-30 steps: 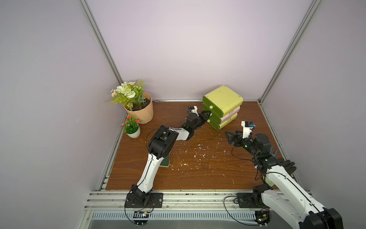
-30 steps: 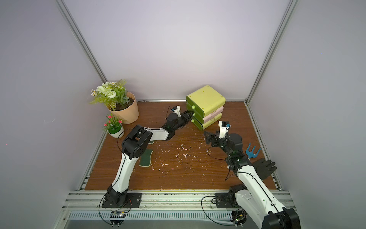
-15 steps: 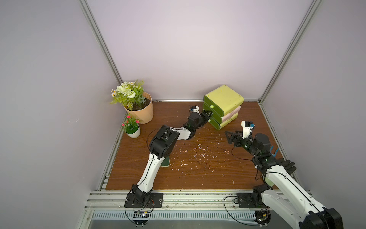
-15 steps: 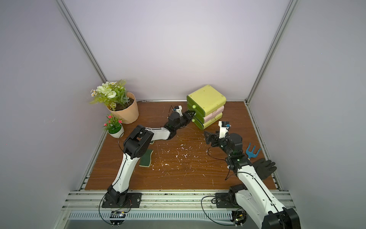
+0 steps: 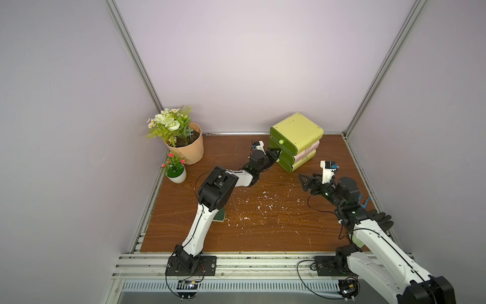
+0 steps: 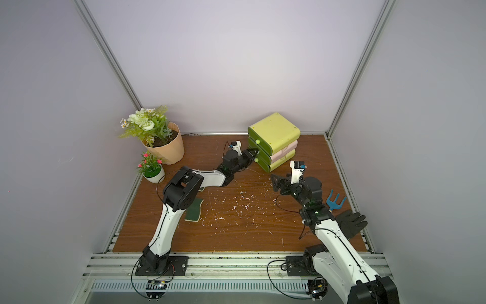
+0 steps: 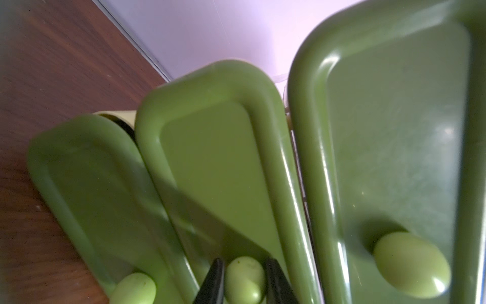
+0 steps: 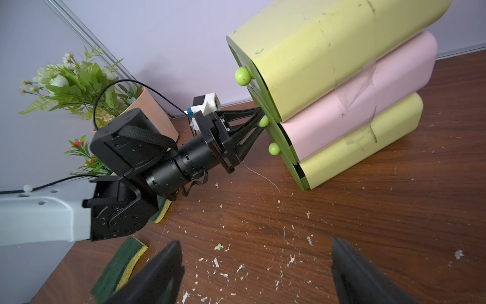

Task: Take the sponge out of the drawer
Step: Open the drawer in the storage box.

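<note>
closed down over the last second with the left gripper [image 7: 244, 263] onto the pale green round knob [image 8: 263, 121] of the middle green plastic drawer [image 7: 218, 163]; pinched, ready for pulling. right gripper [image 8: 255, 241]: spread wide, empty. flat green-and-yellow sponge [image 6: 194, 209]: on the brown wooden table [image 6: 263, 231], well apart from the drawers; interior unseen.

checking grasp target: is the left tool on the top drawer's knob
No, in the right wrist view the left tool straddles the middle knob, while the top knob stands free.

Yellow-green and pink drawer unit [image 5: 297, 136], green-yellow sponge [image 6: 194, 210]
</note>
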Tool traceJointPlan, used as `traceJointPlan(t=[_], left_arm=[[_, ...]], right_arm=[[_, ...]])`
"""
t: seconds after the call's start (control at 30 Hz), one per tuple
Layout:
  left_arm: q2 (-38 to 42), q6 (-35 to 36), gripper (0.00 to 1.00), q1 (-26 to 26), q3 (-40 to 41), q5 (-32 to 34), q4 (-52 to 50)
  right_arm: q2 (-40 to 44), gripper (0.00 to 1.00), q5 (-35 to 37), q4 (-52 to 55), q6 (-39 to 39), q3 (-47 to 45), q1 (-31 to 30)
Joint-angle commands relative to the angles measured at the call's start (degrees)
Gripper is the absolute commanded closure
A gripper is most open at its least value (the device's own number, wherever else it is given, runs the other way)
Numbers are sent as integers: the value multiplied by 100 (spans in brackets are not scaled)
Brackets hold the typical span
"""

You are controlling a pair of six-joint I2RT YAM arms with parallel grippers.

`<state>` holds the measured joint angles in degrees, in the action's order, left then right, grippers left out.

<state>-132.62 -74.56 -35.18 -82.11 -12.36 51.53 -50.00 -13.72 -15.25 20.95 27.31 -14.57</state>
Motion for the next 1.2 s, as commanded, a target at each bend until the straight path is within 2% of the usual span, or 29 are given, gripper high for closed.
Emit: traceJointPlan(t=[0.0, 0.47, 1.17], left_arm=[[325, 246, 83, -22, 182, 76, 64], [833, 504, 83, -24, 745, 65, 258], [1804, 528, 80, -33, 2478, 167, 988]], right_arm=[[-19, 9, 28, -155, -66, 43, -29], [-49, 9, 3, -154, -69, 46, -29], [-28, 9, 17, -154, -74, 46, -30]])
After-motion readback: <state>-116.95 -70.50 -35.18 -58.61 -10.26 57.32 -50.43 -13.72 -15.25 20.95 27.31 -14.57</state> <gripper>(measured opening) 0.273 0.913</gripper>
